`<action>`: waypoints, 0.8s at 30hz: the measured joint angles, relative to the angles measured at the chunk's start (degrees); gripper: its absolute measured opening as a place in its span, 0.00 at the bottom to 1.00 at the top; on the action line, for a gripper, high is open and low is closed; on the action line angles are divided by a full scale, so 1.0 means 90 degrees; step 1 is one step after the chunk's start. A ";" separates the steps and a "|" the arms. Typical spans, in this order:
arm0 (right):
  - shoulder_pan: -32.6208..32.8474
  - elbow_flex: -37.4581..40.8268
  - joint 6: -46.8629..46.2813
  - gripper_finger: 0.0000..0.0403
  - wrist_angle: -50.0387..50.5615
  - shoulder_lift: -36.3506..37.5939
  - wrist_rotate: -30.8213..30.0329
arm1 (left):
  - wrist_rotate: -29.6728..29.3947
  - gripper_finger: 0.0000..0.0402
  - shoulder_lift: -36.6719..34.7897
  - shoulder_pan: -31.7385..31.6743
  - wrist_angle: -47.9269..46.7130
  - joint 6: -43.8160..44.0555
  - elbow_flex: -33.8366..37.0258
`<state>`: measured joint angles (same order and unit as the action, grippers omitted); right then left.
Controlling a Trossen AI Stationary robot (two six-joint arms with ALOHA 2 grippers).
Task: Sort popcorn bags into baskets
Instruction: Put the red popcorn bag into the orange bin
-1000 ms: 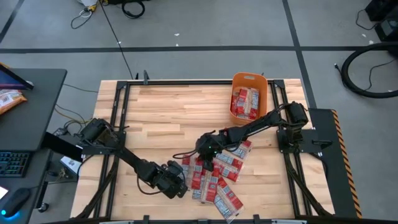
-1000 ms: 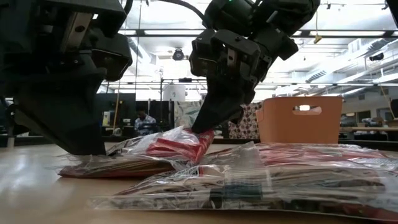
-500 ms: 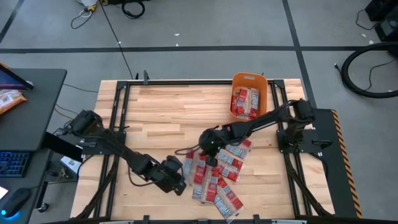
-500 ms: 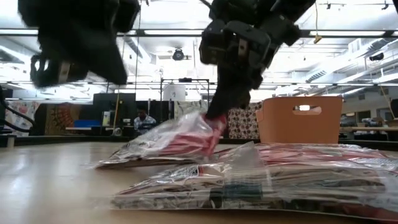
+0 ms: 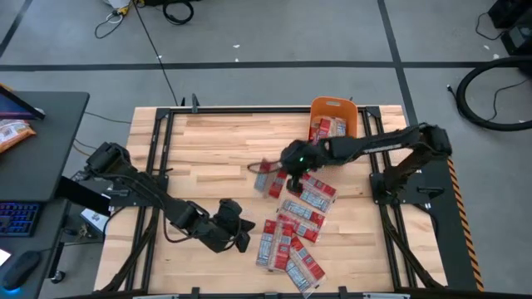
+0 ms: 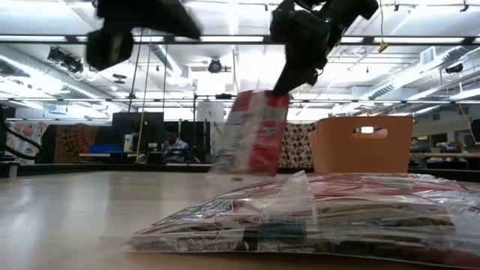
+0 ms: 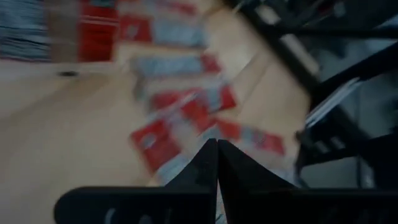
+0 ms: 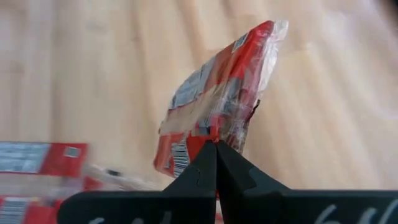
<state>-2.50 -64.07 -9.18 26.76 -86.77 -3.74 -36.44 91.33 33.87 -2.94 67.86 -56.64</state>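
Above the table (image 5: 208, 149) — right fingers (image 8: 216, 144) clamped on popcorn bag (image 8: 214, 99); left fingers (image 7: 217, 149) together, empty.

High view looks straight down, low view level across the table (image 5: 216, 141), sharing the basket (image 6: 362, 142)

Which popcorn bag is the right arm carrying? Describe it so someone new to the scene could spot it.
Start at the orange basket on the table's far right side, then follow the right arm down to the right gripper, just short of the basket. The popcorn bag dangles from its shut fingers. Unlike the pile of bags lying flat on the wood, it hangs in the air, clear of the table.
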 joint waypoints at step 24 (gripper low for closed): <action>-0.2402 0.0000 0.1878 0.01 0.2215 0.3048 -0.1208 | -0.0472 0.03 0.0000 -0.0427 0.1721 -0.1901 -0.0007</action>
<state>-24.12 -64.07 7.72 46.70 -59.33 -14.61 -40.69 91.33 30.02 12.54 50.75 -56.71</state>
